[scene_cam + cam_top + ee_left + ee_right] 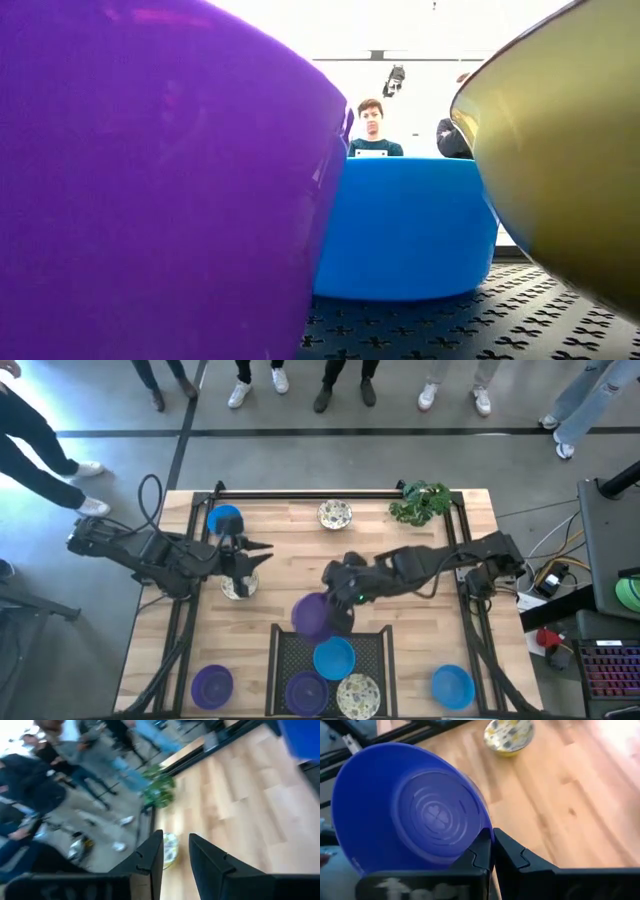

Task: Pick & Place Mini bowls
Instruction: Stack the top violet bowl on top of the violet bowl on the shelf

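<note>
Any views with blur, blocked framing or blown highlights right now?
Left wrist view: motion-smeared, the people and plant streaked. Low view: a purple bowl and an olive-gold bowl sit right at the lens and fill most of the frame; the background behind the blue bowl is blown out white. Right wrist view: glare on the wood, top right. High view: evenly lit, sharp.

Both my arms are dark, near black, built from chunky jointed segments. Left arm (140, 552) has a black cable looping up off its rear section. Right arm (440, 565) shows a small green light near the wrist. Left end effector (175, 857): two matte black fingers, angular, stepped inner edges, tapering to points. Right end effector (492, 851): same black notched fingers, with a faint pale marking on the housing below them.
</note>
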